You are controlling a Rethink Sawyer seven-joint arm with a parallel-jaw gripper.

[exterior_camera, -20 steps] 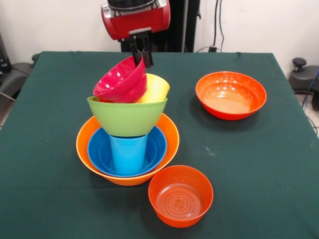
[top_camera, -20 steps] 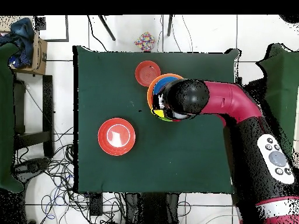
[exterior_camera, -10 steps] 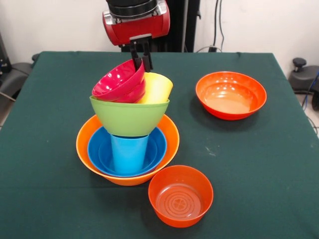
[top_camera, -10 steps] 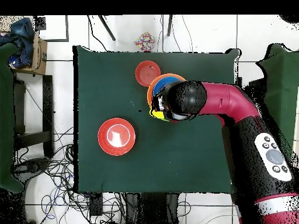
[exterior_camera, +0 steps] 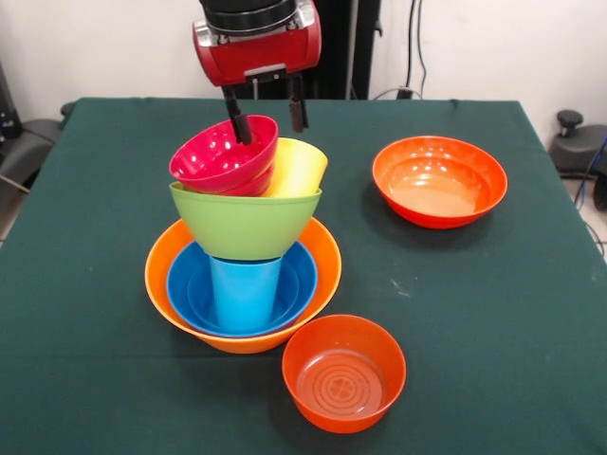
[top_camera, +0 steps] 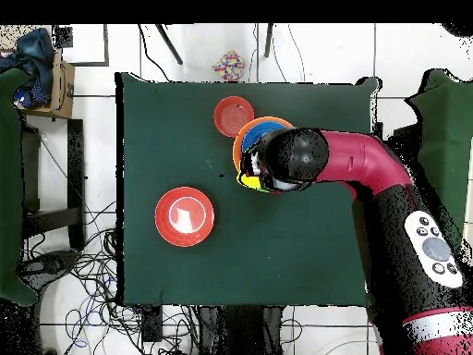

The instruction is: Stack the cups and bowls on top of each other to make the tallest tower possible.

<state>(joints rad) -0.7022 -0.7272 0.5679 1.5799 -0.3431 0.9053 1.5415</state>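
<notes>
- On the left half of the green table [exterior_camera: 493,313], seen from the front, the tower [exterior_camera: 243,237] is found; its long axis runs upright, leaning slightly at the top.
- At the tower's bottom, the largest pale orange bowl [exterior_camera: 161,284] is seated mouth up on the cloth, and a blue bowl [exterior_camera: 180,284] is nested inside it.
- Inside the blue bowl, a light blue cup [exterior_camera: 245,292] is placed; its wider end appears to face up.
- On that cup, a lime green bowl [exterior_camera: 243,223] is balanced, mouth up.
- Inside the green bowl, a magenta-pink bowl [exterior_camera: 220,154] is held, tilted so that its mouth faces up and toward the viewer's left; a red piece is partly seen beneath it, and a yellow cup [exterior_camera: 297,167] is leaned just beside it on the right.
- Above the pink bowl, the gripper [exterior_camera: 266,112] is seen with its fingers [exterior_camera: 236,126] spread apart; the one on the viewer's left is at the pink bowl's back rim, whether touching cannot be told, and the other is clear of it.
- Near the front edge, a small red-orange bowl [exterior_camera: 343,373] is set upright and empty, just beside the pale orange bowl.
- To the right, well apart from the tower, a wider red-orange bowl [exterior_camera: 439,180] is set upright and empty.
- From overhead, most of the tower is hidden by the arm [top_camera: 369,171].
</notes>
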